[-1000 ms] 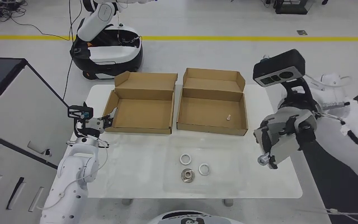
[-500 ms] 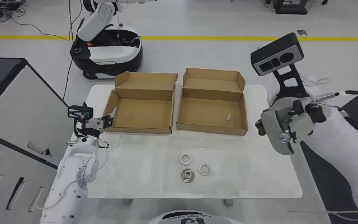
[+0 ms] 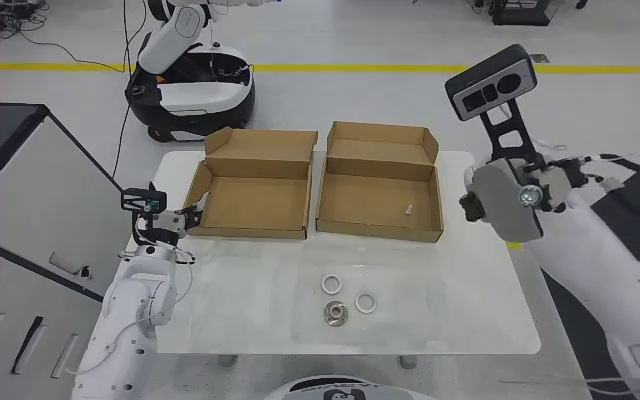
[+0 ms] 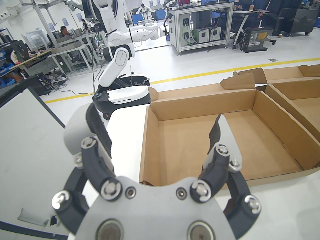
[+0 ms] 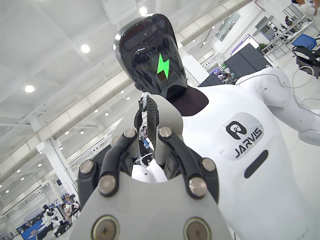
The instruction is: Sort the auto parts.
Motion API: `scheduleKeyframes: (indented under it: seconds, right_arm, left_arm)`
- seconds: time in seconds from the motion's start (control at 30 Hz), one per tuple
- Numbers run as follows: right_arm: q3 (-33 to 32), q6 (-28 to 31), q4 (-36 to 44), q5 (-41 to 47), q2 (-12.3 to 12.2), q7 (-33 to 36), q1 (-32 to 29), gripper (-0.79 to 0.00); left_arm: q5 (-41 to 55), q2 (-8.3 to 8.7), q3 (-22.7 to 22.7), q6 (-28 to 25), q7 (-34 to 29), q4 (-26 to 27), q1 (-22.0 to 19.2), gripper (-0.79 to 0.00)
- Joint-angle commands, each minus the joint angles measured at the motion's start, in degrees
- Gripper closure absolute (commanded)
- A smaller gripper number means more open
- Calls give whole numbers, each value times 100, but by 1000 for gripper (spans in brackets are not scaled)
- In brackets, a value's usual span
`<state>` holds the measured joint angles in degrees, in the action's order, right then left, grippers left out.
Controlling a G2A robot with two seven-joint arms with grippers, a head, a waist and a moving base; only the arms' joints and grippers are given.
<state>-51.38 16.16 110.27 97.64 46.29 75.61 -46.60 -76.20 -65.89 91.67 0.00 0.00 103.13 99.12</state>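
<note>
- Top view: a ring [image 3: 331, 284], a second ring [image 3: 365, 301] and a nut [image 3: 335, 314] lie close together on the bench [image 3: 250, 320], in front of the right box [image 3: 378, 200], which holds a screw [image 3: 408, 210]. Packed so tightly, a hand coming down for one part would likely knock its neighbour or set a ring rolling. The right arm [image 3: 580, 240] is raised beside the bench edge, well apart from the parts.
- Left wrist view: the left hand [image 4: 155, 116] is spread wide and holds nothing, just beside the left box [image 4: 225, 136] at its corner. A low sweep could catch the cardboard wall and shove the box.
- Right wrist view: the right hand [image 5: 145, 106] points up, away from the bench, fingers clenched together. A small silvery threaded bit shows at the tips; I cannot tell whether it is a part. If so, such a thin grip could drop it.
</note>
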Motion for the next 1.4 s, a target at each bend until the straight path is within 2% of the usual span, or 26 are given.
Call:
scheduleKeyframes:
  seconds: [0.0,0.23,0.8,1.13,1.37]
  right_arm:
    - [-36,-31,-4,-26,35,-57,-33,0]
    - [-161,-118,-51,-186,173,-232,-156,0]
    - [-579,-824,-286,-1649,298,-219,-538,0]
    - [-757,-952,-232,-1767,400,-201,-746,0]
    - [-909,-883,-213,-1318,495,-279,-1013,0]
  left_arm:
    - [0,0,0,0,0,0,0,-785]
    - [0,0,0,0,0,0,0,-785]
    - [0,0,0,0,0,0,0,-785]
    - [0,0,0,0,0,0,0,-785]
    - [0,0,0,0,0,0,0,-785]
